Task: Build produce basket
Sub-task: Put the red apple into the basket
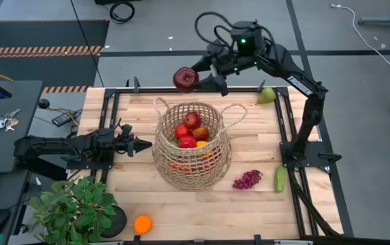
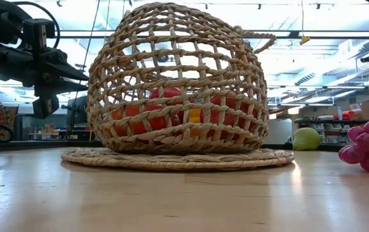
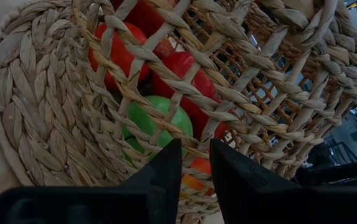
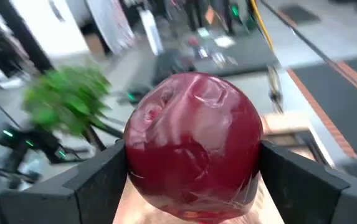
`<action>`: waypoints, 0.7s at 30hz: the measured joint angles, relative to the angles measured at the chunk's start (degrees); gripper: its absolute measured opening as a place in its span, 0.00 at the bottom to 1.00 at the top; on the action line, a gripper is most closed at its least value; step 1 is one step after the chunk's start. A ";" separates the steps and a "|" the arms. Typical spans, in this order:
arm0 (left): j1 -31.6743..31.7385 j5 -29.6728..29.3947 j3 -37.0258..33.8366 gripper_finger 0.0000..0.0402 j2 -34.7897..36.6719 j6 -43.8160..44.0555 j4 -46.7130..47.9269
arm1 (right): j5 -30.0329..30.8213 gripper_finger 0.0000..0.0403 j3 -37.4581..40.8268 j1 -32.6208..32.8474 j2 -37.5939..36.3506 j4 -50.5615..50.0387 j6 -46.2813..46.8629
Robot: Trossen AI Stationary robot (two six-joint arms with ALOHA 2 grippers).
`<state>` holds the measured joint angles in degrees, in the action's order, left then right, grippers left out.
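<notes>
The tan wicker basket [image 1: 193, 144] stands mid-table on its flat woven base [image 2: 178, 158], with red, green and orange produce [image 1: 189, 133] inside. My right gripper [image 1: 193, 77] is high above the table's far edge, beyond the basket, shut on a dark red apple [image 1: 185, 79]. My left gripper [image 1: 147, 144] is part open and points level at the basket's left wall [image 3: 166, 93], close to it. A green pear [image 1: 267, 95], purple grapes [image 1: 247, 180], a cucumber [image 1: 279, 179] and an orange [image 1: 142, 224] lie on the table. My right gripper pinches the apple between its two fingers [image 4: 97, 180], one on each of its opposite sides [image 4: 138, 155]. The fingers reach about level from the table's right. The apple is lifted clear, well above the table and the basket's rim. My left gripper's fingertips [image 3: 169, 155] are right at the basket's wall; I cannot tell whether they touch it.
A potted green plant [image 1: 75, 211] stands at the near left corner, next to the orange. The pear lies at the far right corner; grapes and cucumber lie right of the basket. The right arm's base [image 1: 297, 153] stands at the table's right edge.
</notes>
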<state>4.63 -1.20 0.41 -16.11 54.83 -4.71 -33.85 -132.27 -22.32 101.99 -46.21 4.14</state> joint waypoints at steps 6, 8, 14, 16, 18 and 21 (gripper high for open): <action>0.00 -0.01 0.00 0.21 0.02 0.00 0.00 | -0.30 0.86 0.00 2.32 -1.06 10.38 1.54; 0.00 -0.01 0.00 0.21 0.02 0.01 0.00 | -0.28 0.86 0.00 2.67 -1.41 12.99 1.75; 0.01 0.00 0.02 0.22 0.00 0.00 -0.04 | 2.95 0.86 0.00 3.83 -1.78 19.03 3.18; 0.00 0.00 0.01 0.22 0.01 0.00 -0.05 | 2.83 0.86 0.00 4.14 -1.82 19.57 3.24; 0.00 0.00 0.00 0.23 0.02 0.00 -0.08 | 2.76 0.86 0.00 4.53 -1.85 19.95 3.09; 0.00 0.00 0.00 0.23 0.02 0.00 -0.08 | 2.80 0.86 0.00 5.41 -1.85 22.97 1.96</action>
<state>4.62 -1.20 0.40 -16.10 54.84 -4.79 -31.05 -132.27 -16.91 100.14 -23.24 6.10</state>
